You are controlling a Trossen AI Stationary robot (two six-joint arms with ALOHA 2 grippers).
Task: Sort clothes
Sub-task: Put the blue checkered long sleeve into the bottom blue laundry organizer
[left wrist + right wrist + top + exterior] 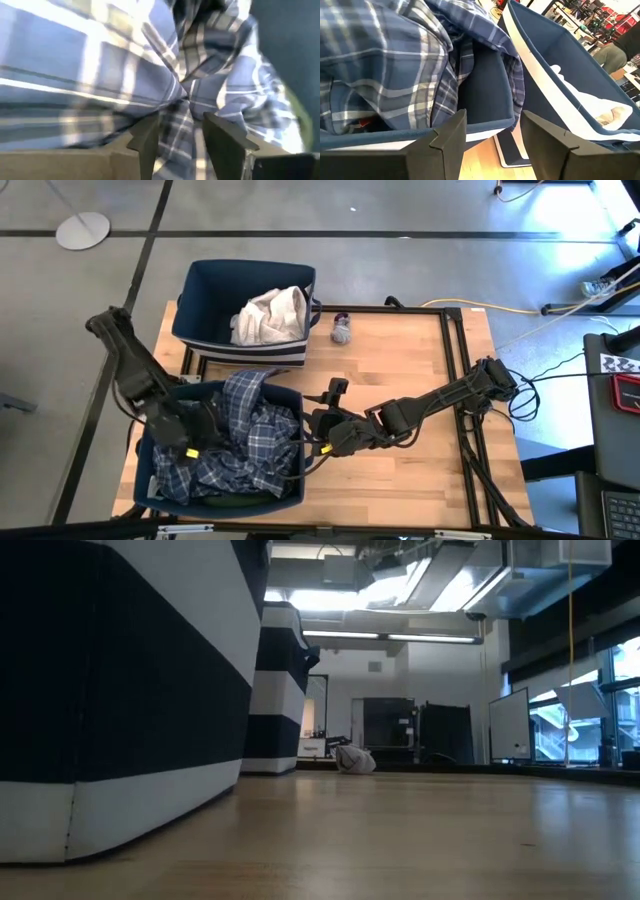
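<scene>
Left gripper [190, 432]: jaws parted, over the blue plaid shirt [240, 440] in the near bin [290, 498]
Right gripper [318, 432]: jaws apart, empty, beside that bin
White garment [270, 315]: far bin [200, 285]
Sock [342, 331]: table [420, 480], right of far bin

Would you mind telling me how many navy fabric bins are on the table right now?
2. One bin sits at the table's far edge, holding white clothes. The other bin sits at the near left corner, filled with a blue plaid shirt. No others show.
</scene>
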